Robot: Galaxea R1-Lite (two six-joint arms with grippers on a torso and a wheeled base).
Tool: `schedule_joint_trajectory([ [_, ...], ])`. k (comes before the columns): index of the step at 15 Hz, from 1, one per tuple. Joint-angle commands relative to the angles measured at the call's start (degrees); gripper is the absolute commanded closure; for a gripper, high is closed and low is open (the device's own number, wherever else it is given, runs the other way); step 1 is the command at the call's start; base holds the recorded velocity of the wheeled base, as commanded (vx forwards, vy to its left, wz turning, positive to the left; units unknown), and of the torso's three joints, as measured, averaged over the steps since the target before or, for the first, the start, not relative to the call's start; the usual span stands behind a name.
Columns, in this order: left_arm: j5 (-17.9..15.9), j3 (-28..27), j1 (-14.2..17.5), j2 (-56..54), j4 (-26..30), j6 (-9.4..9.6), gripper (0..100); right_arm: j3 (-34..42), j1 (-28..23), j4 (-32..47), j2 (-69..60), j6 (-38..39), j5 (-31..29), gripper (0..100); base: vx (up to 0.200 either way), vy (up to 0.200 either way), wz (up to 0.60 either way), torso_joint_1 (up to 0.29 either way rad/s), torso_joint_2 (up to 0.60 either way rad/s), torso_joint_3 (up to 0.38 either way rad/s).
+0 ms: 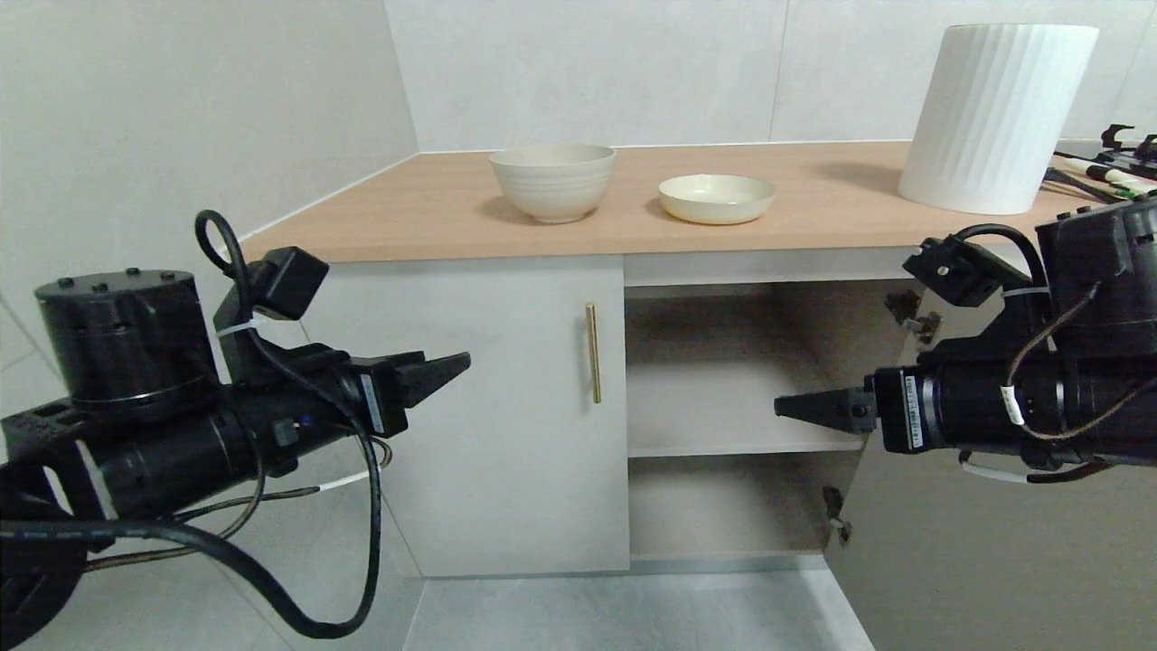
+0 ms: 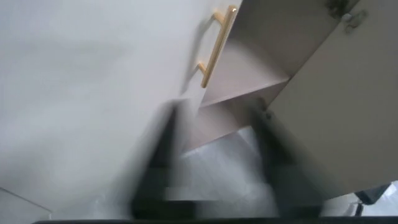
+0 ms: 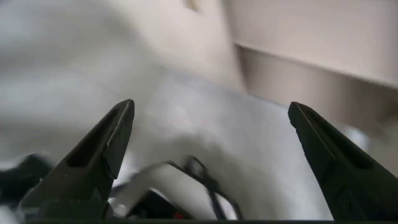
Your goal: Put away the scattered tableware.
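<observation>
A cream ribbed bowl (image 1: 552,182) stands upright on the wooden countertop (image 1: 434,212). A shallow cream dish (image 1: 716,198) sits a little to its right. Both arms hang below counter height in front of the cabinet. My left gripper (image 1: 449,369) is level with the shut left door (image 1: 488,416), open and empty; the left wrist view shows its fingers (image 2: 163,155) spread. My right gripper (image 1: 788,407) points into the open right compartment (image 1: 723,380), and its fingers (image 3: 102,155) stand wide apart with nothing between them.
A tall white ribbed cylinder (image 1: 994,117) stands at the counter's right, with dark tools (image 1: 1107,172) beyond it. The left door has a gold handle (image 1: 592,353). The right door (image 1: 958,561) is swung open, baring a middle shelf (image 1: 732,447). A wall closes the left side.
</observation>
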Motion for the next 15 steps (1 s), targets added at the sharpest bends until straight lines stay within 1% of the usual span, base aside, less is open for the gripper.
schedule_joint_trajectory([
  [1,0.03,-0.77,0.96,-4.46,1.68,-0.01,0,-1.83,0.25,1.66,-0.52,-0.10,-2.53,0,0.000,0.000,0.00,0.000,0.00,0.000],
  [3,0.12,-2.17,1.04,-8.42,6.61,-0.01,0,-0.07,0.25,1.75,-2.98,-0.27,-2.62,0,0.000,0.000,0.00,0.000,0.00,0.000],
  [4,0.12,-4.11,1.13,-10.88,12.41,-0.01,0,1.25,0.16,1.58,-4.74,-1.68,-2.44,0,0.000,0.000,0.00,0.000,0.00,0.000],
  [5,0.21,-5.51,1.22,-12.11,16.19,-0.01,0,1.69,0.16,1.66,-5.44,-3.17,-2.53,0,0.000,0.000,0.00,0.000,0.00,0.000],
  [6,0.21,-5.78,1.22,-12.81,17.59,0.07,0,1.69,0.16,1.75,-6.23,-3.52,-2.71,0,0.000,0.000,0.00,0.000,0.00,0.000],
  [8,0.21,-5.69,1.22,-12.90,17.86,0.78,0,1.69,0.25,1.75,-7.38,-3.52,-2.71,0,0.000,0.000,0.00,0.000,0.00,0.000],
  [12,0.21,-5.69,1.22,-13.87,18.03,0.87,0,1.78,0.25,1.84,-8.69,-3.52,-2.44,0,0.000,0.000,0.00,0.000,0.00,0.000],
  [15,0.21,-5.69,1.22,-14.39,18.12,0.87,0,1.78,0.51,1.84,-8.96,-3.52,-2.44,0,0.200,0.000,0.00,-0.001,0.00,0.001],
])
